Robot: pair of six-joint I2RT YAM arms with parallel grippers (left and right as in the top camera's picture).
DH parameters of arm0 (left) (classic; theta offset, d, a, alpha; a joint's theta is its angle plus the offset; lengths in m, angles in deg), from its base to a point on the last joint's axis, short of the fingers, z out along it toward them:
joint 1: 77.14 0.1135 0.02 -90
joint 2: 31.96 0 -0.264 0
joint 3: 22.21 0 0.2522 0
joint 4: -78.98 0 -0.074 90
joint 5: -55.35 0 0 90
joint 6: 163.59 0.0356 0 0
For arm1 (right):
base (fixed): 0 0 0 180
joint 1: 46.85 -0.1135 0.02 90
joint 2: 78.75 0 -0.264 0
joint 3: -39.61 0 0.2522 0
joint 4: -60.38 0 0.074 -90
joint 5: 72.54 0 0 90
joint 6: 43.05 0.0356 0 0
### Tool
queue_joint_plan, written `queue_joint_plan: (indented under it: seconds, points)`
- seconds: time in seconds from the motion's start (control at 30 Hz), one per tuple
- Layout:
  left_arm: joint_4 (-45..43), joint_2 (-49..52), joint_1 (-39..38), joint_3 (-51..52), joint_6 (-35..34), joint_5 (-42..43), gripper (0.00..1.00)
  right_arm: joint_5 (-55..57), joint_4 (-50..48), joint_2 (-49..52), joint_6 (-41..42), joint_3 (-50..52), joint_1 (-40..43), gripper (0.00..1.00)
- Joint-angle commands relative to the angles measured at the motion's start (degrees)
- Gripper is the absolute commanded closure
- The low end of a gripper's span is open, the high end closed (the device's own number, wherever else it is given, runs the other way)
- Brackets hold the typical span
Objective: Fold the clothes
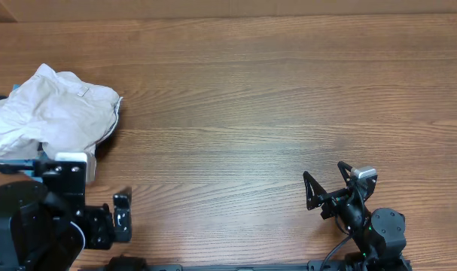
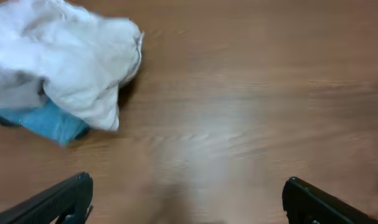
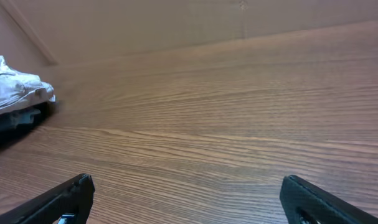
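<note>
The cream shorts (image 1: 51, 113) lie crumpled in a heap at the table's far left. They also show in the left wrist view (image 2: 70, 56) and small in the right wrist view (image 3: 14, 87). Light-blue denim jeans (image 2: 48, 121) peek out from under the heap's near edge, and show as a blue strip in the overhead view (image 1: 13, 160). My left gripper (image 1: 96, 192) is open and empty, just in front of the heap, with wide-set fingers (image 2: 189, 199). My right gripper (image 1: 326, 175) is open and empty at the front right, far from the clothes; its fingers (image 3: 187, 199) are over bare wood.
The wooden table (image 1: 273, 98) stretches from the heap to the right edge. A wall or board runs along its far side (image 3: 176, 25). Both arm bases sit at the front edge.
</note>
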Motion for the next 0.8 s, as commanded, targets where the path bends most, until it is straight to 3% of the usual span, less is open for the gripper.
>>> queue_joint_plan:
  seconds: [0.0, 0.07, 0.1, 0.2, 0.37, 0.57, 0.77]
  points:
    - [-7.7, -2.5, -0.3, 4.4, 2.0, -1.4, 0.0, -0.3, -0.4, -0.6, -0.2, 0.4, -0.2, 0.0]
    - [-21.1, -6.4, -0.3, 12.4, 4.7, -0.5, 0.0, -0.3, -0.4, -0.6, -0.2, 0.4, -0.2, 0.0]
    - [-30.6, -10.6, -0.3, 21.0, 7.5, 1.9, 0.0, -0.3, -0.4, -0.6, -0.2, 0.4, -0.2, 0.0]
    - [-42.8, -19.1, 0.1, 37.3, 7.3, 3.5, 0.0, -0.3, -0.4, -0.6, -0.2, 0.4, -0.2, 0.0]
    - [-52.8, -34.7, 5.1, 60.3, 6.5, 6.8, 0.0, -0.3, -0.4, -0.6, -0.2, 0.4, -0.2, 0.0]
    - [-63.5, -49.7, 5.7, 81.2, 6.5, 12.1, 0.0, -0.3, -0.4, -0.6, -0.2, 0.4, -0.2, 0.0]
    - [-74.3, -50.1, 5.7, 90.4, 5.4, 14.2, 0.0, -0.3, -0.4, -0.6, -0.2, 0.4, -0.2, 0.0]
